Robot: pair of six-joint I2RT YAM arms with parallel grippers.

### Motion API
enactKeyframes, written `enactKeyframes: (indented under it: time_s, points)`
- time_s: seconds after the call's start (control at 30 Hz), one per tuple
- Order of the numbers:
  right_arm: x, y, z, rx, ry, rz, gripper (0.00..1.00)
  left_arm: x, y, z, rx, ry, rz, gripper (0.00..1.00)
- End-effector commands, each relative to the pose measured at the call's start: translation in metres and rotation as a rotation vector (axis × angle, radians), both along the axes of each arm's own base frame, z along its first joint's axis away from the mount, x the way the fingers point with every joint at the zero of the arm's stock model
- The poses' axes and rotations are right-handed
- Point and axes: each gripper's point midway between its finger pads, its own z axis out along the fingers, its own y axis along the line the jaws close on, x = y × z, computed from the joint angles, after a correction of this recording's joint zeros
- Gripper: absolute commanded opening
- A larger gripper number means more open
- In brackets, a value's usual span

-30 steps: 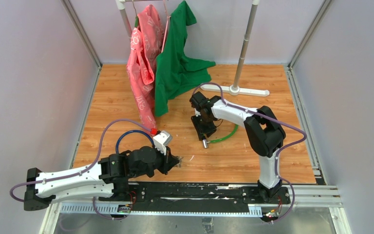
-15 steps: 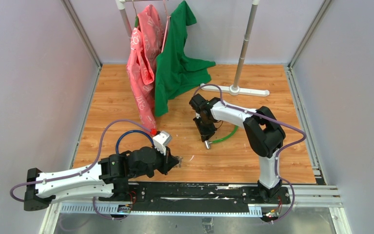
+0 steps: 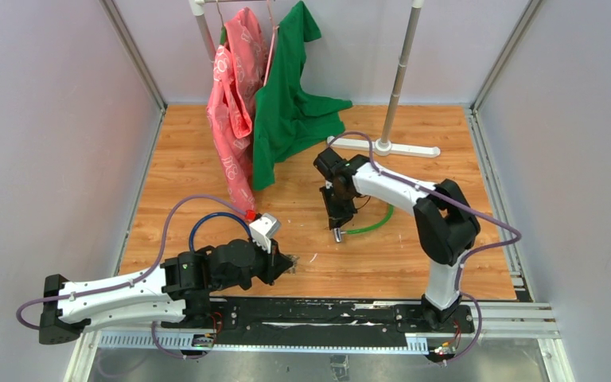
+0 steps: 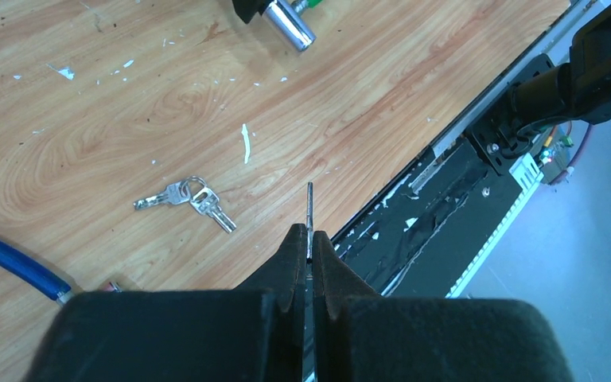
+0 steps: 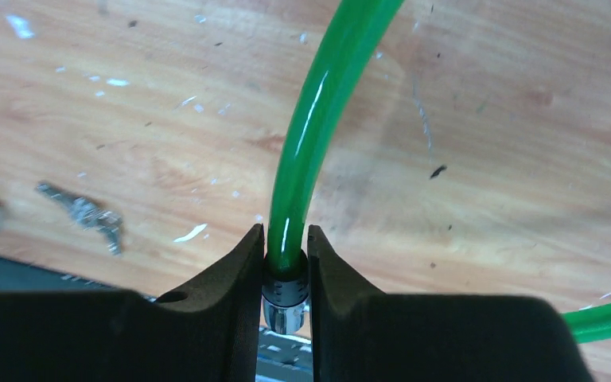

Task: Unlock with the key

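The left hand (image 4: 309, 239) is pinching a thin key (image 4: 309, 208), blade pointing forward. The right hand (image 5: 285, 239) is gripping the green cable lock (image 5: 326, 103) by its metal end. A key bunch (image 4: 187, 197) is lying on the bench (image 4: 414, 72), just ahead of the left hand.

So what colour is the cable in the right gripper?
Green cable; clearest in the right wrist view.
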Motion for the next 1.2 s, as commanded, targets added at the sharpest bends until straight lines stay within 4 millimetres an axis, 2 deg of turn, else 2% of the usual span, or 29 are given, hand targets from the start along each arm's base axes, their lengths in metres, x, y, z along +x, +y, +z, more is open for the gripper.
enactKeyframes:
  time_s: [0.0, 0.23, 0.47, 0.7, 0.93, 1.17]
  points:
    - [-0.009, -0.004, 0.036, 0.084, 0.036, -0.142, 0.0, 0.003, -0.005, 0.013, -0.044, -0.012, 0.008, 0.0]
    - [-0.013, -0.007, 0.06, 0.198, 0.084, -0.269, 0.0, 0.001, -0.008, 0.02, -0.054, -0.015, -0.011, 0.0]
    - [-0.019, 0.007, 0.094, 0.333, 0.134, -0.317, 0.0, 0.002, -0.009, 0.031, -0.055, -0.042, -0.029, 0.0]
    - [-0.015, 0.012, 0.142, 0.446, 0.109, -0.369, 0.0, 0.007, -0.004, 0.055, -0.065, -0.093, -0.017, 0.0]
    - [-0.022, 0.015, 0.164, 0.512, 0.172, -0.493, 0.0, 0.008, -0.011, 0.088, -0.14, -0.125, -0.024, 0.0]
    - [-0.019, 0.004, 0.179, 0.557, 0.106, -0.661, 0.0, 0.006, -0.029, 0.113, -0.237, -0.104, -0.041, 0.0]
